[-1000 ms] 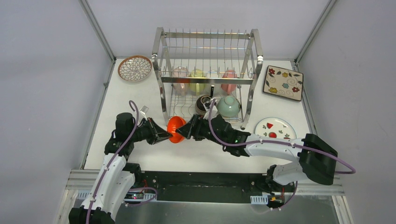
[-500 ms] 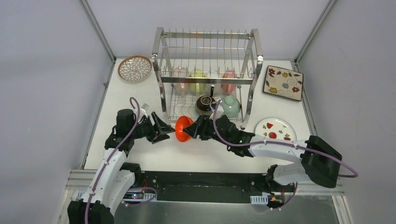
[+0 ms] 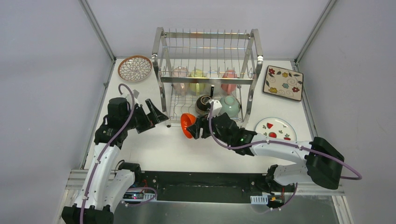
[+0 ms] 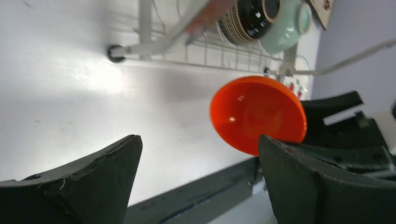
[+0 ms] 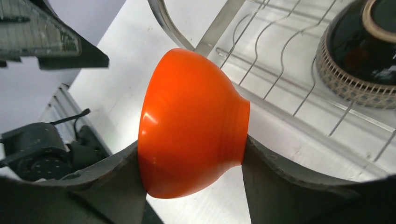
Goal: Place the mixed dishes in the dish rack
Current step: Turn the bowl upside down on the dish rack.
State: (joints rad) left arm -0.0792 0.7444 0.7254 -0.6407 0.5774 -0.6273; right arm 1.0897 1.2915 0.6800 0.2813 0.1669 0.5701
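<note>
My right gripper [image 3: 198,128] clamps the orange bowl [image 5: 187,121] from rim to foot. The bowl is tipped on its side, mouth toward my left gripper [image 4: 198,149], whose jaws stand wide apart and empty, near the rim but clear of it. The bowl hangs just before the near left post of the dish rack [image 3: 205,35], over the white table [image 3: 149,151]. Pale grey walls close in the table's sides.
</note>
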